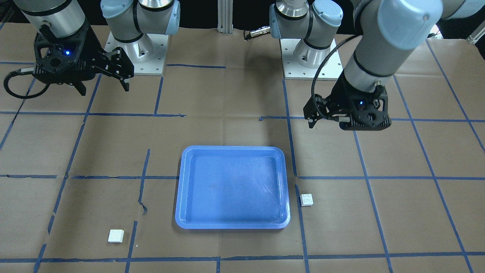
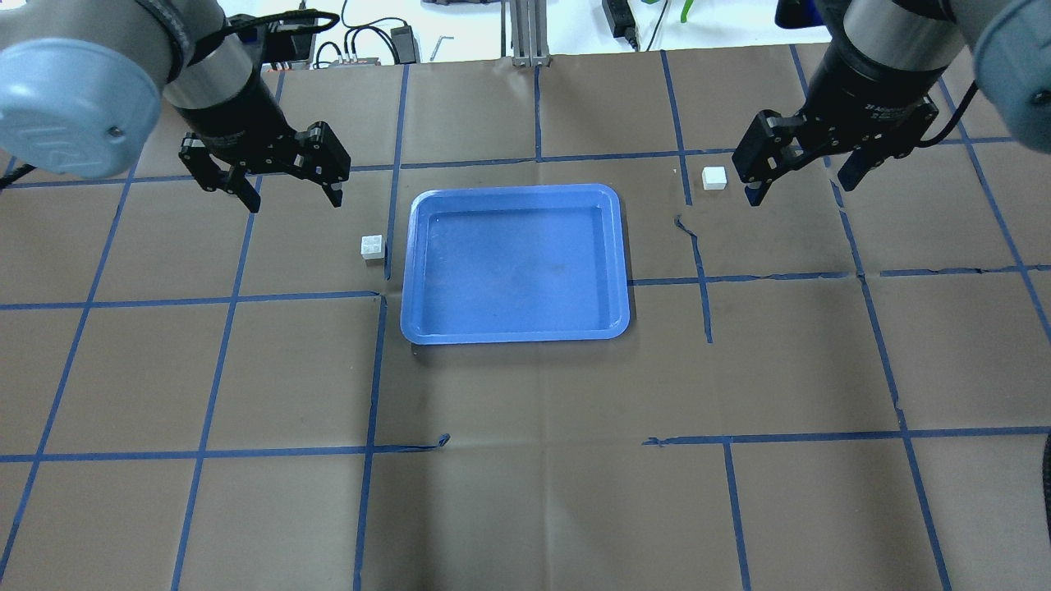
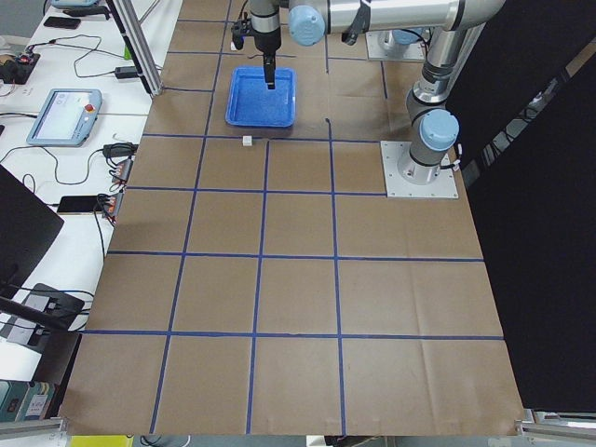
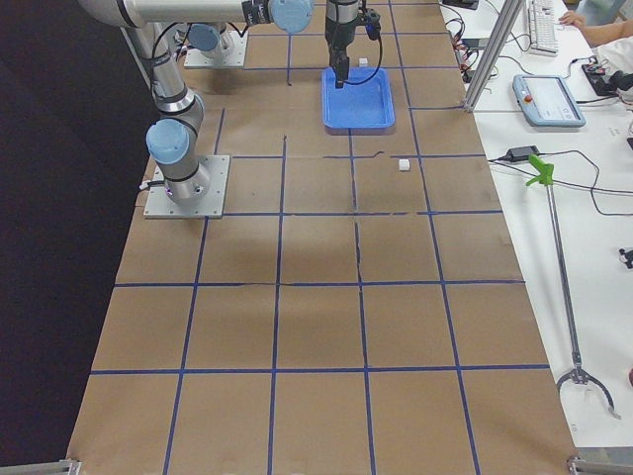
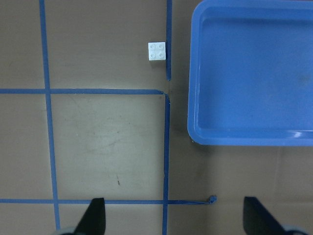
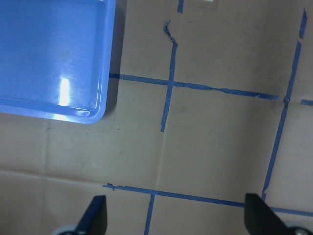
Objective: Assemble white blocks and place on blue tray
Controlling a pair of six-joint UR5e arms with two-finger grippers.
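Note:
The blue tray lies empty mid-table; it also shows in the front view. One white block, studs up, sits just left of the tray, also in the front view and the left wrist view. The other white block lies apart to the tray's right, also in the front view. My left gripper hovers open and empty behind the first block. My right gripper hovers open and empty just right of the second block.
Brown paper with a blue tape grid covers the table. The two arm bases stand at the robot's side. An aluminium post and cables lie beyond the far edge. Operator desks with tablets stand along the table's far edge.

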